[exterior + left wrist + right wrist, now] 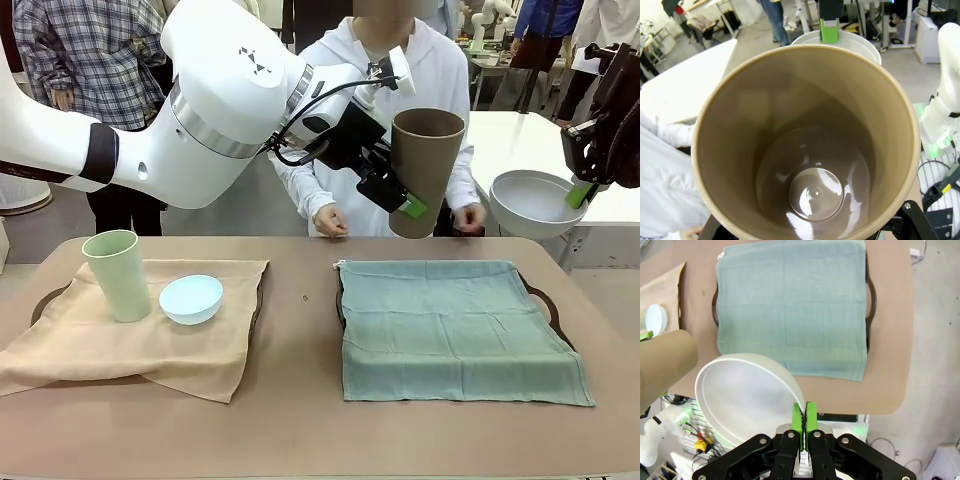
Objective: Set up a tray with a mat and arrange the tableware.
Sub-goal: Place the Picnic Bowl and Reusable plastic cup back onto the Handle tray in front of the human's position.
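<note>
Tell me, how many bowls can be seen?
2. The light blue bowl sits on the beige mat beside the pale green cup; the white bowl hangs in the right gripper.

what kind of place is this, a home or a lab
Most likely a robotics lab or demo hall, not a home: another white robot arm stands nearby, loose cables trail beside it, and people stand among plain white work tables.

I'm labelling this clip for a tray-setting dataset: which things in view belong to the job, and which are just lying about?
Job: brown cup in left gripper; white bowl in right gripper; green cup and blue bowl on beige mat; green mat on tray.

Lying about: nothing on the table; person's hands rest at its edge.
</note>
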